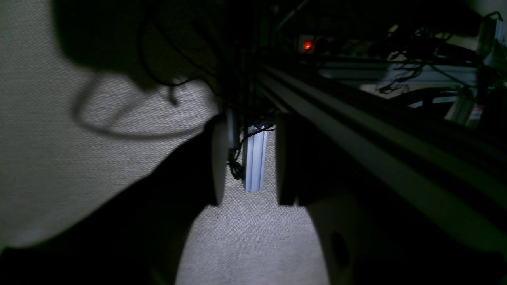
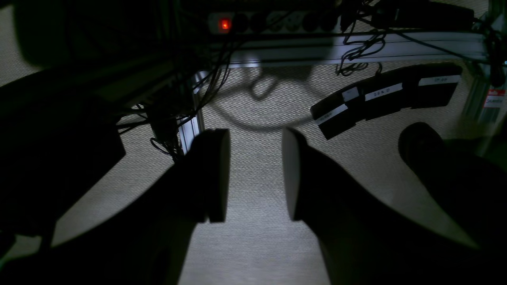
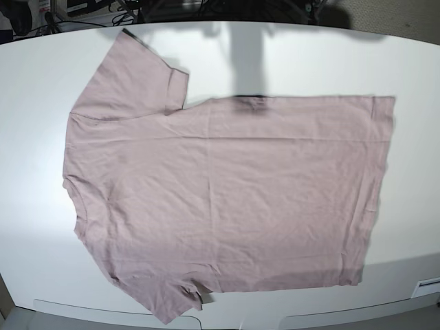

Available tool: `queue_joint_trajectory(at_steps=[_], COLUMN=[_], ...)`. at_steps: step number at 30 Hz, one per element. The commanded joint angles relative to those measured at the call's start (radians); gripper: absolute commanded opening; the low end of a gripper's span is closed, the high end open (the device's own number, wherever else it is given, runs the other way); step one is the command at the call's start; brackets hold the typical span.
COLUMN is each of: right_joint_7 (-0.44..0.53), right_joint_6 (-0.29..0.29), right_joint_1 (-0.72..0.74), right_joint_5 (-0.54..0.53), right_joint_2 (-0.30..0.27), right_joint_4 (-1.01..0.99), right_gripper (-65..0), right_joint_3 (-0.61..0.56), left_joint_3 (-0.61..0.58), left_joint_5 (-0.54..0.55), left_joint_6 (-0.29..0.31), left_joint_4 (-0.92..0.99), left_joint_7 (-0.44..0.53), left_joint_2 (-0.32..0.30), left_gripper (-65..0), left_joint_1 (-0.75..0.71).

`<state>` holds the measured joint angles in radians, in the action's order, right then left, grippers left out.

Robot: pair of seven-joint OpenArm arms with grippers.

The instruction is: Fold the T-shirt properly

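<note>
The dusty-pink T-shirt [image 3: 227, 192] lies spread flat on the white table [image 3: 41, 82] in the base view, with its collar edge at the left, its hem at the right and one sleeve [image 3: 130, 75] at the upper left. Neither gripper shows in the base view. My left gripper [image 1: 250, 154] appears only in its wrist view, open, with nothing between its fingers and grey carpet behind them. My right gripper [image 2: 255, 166] is likewise open and empty over the carpet. The shirt is out of view in both wrist views.
The wrist views look under the table. There I see an aluminium frame post [image 1: 254, 158], a long rail [image 1: 356, 130], hanging cables [image 2: 166, 134], a power strip with a red light [image 2: 225, 24], and black foot pedals with white labels [image 2: 384, 97].
</note>
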<state>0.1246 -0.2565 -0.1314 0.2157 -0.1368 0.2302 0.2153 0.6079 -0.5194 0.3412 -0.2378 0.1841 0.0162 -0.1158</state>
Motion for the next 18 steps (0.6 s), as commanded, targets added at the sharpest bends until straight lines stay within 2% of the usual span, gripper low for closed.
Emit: queue_joint_trajectory(at_steps=[1,3,10,15,18], right_joint_7=[0.012,0.02,0.096,0.121,0.15], right_joint_6=[-0.007,-0.013,-0.027,-0.027,-0.027], right_joint_1=[-0.005,-0.008,-0.046,-0.079,-0.113], right_joint_5=[0.021,0.05,0.043,0.043,0.043], right_joint_2=[-0.013,-0.019,-0.03,-0.035,-0.047], right_joint_4=[0.006,0.006,0.006,0.014,0.046], right_gripper=[-42.1,-42.1,-42.1,-42.1,-42.1], right_joint_3=[0.0,0.0,0.0,0.0,0.0], left_joint_3=[-0.001,-0.001,-0.001,-0.007,-0.057], left_joint_5=[0.003,0.003,0.003,0.003,0.005], left_joint_6=[0.006,0.006,0.006,0.005,0.004], left_joint_4=[-0.004,-0.005,-0.007,-0.007,-0.007], left_joint_7=[0.02,0.035,0.13,0.132,0.132], left_joint_2=[-0.006,-0.014,-0.025,-0.023,-0.031], left_gripper=[-44.8,-44.8,-44.8,-44.8,-44.8], left_joint_1=[-0.003,-0.009,-0.049,-0.066,-0.08])
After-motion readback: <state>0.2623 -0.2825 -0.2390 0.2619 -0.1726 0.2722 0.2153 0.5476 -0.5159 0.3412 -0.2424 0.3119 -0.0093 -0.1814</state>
